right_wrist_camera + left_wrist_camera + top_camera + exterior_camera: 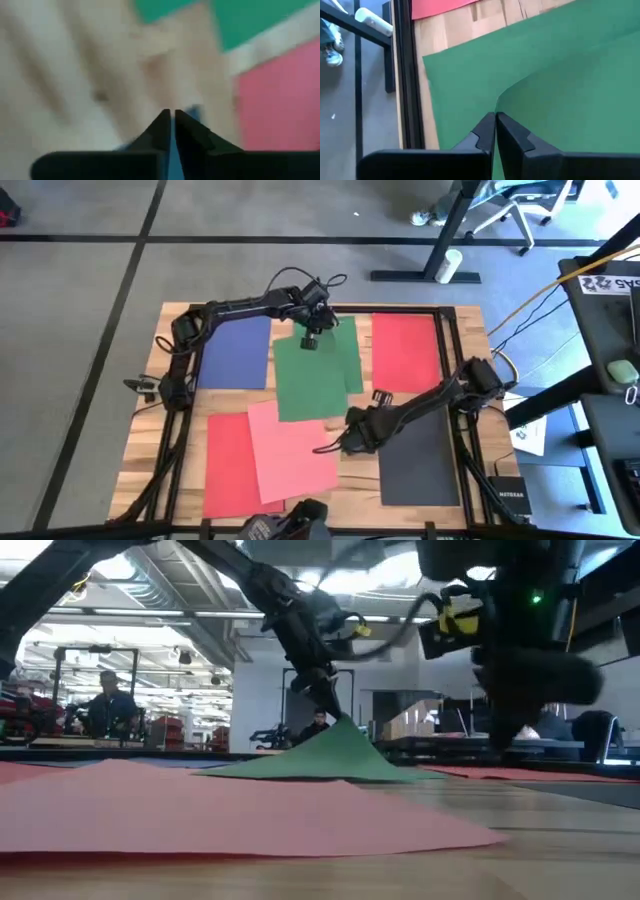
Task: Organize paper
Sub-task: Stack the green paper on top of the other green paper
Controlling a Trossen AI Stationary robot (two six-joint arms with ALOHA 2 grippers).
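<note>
Coloured sheets lie spread over the wooden table (470, 330). At the left a blue sheet (235, 352) lies flat, with a red sheet (228, 468) and a salmon pink sheet (290, 448) nearer the front. In the middle, the left gripper (309, 340) has its jaws pressed together on the far edge of the top green sheet (312, 378), lifting it into a peak over a second green sheet (465, 75). Rightward, the right gripper (340, 442) hangs by the right-hand red sheet's edge, jaws together on a blurred blue sliver, unidentifiable. That red sheet (405, 350) and a dark grey sheet (420, 460), partly under the right arm, lie at the right.
</note>
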